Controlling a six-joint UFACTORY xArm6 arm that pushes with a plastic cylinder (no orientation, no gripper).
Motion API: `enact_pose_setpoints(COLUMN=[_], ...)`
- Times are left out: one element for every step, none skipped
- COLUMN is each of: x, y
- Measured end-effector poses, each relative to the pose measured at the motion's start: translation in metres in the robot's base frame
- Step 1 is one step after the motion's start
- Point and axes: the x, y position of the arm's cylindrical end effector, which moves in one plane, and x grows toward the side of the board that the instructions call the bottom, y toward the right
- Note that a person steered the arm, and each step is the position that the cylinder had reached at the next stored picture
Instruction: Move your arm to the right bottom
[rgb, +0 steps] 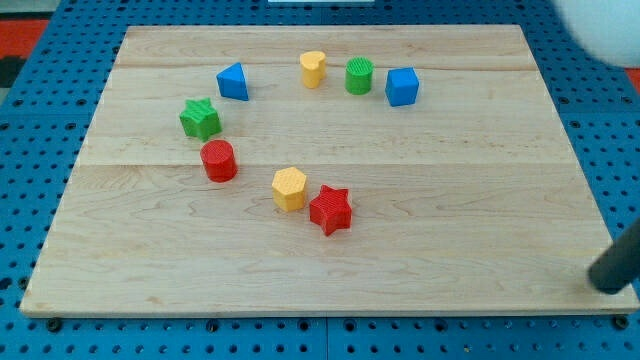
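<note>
Step in hand: travel of my tip (607, 287) toward the bottom right corner of the wooden board (480, 250); no block needs to be pushed.
Target place: bottom right corner of the board, bare wood, judged to be close to where my tip stands now.
Tip position: at the right edge of the view, low down, just inside the board's right edge over the bare wood.
Rod pose: dark rod leaning up and to the right, cut off by the edge of the view; only its lower part shows.
Fingers: none on this rig; the arm ends in a bare rod, so nothing spreads, presses or pinches.
Nearest blocks: red star (330, 210) and yellow hexagon block (289, 189), touching or nearly so, near the board's middle and well apart from my tip.
Other blocks: red cylinder (218, 161), green star (200, 119), blue triangle block (233, 81), yellow block (313, 69), green cylinder (359, 76), blue cube (402, 87), all toward the top edge or left half.
Good practice: short, slow move, stopping at the corner; every block is far from this path, so contact seems unlikely.
Risk: overshoot beyond the board's edge.
</note>
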Motion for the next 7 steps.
enact_pose_setpoints(x=[-0.005,-0.005,-0.005,-0.005,-0.007,-0.024,-0.067], y=[0.025,0.029,0.029,0.029,0.022,0.001,-0.009])
